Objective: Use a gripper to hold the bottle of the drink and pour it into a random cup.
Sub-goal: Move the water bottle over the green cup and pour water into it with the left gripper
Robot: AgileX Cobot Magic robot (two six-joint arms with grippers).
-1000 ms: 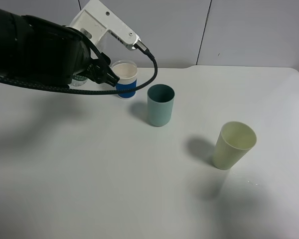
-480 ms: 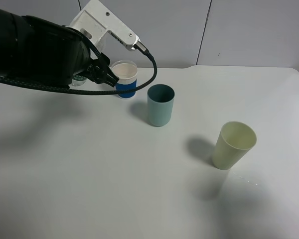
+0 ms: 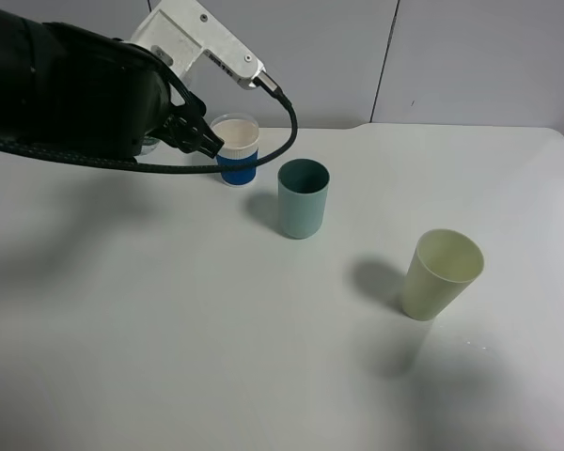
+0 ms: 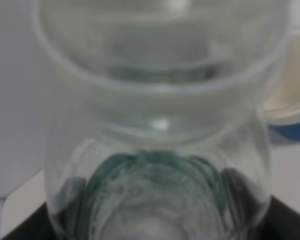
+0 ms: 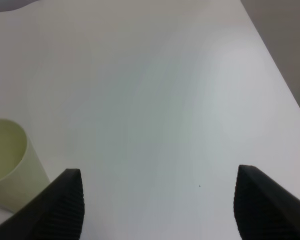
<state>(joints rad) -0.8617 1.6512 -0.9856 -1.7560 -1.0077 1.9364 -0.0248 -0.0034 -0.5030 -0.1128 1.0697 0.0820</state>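
The bottle of the drink (image 4: 155, 150), clear with a dark green label, fills the left wrist view. My left gripper is shut on it, and its black fingers (image 4: 20, 232) show only at the frame's corners. From above, the bulky black arm and the gripper's white body (image 3: 202, 38) hide nearly all of the bottle; a clear sliver (image 3: 150, 145) shows under the arm at the table's back left. A blue-and-white cup (image 3: 237, 150) stands right beside it. A teal cup (image 3: 303, 197) and a pale yellow-green cup (image 3: 442, 274) stand farther right. My right gripper (image 5: 160, 210) is open over bare table, with the pale cup (image 5: 5, 165) beside it.
A black cable (image 3: 287, 132) loops from the left gripper over the blue-and-white cup. The white table (image 3: 263, 357) ends at a grey wall behind and an edge (image 5: 277, 65) on the right.
The left arm and its white gripper body have shifted slightly up, and less of the bottle shows under the arm. The cups have not moved.
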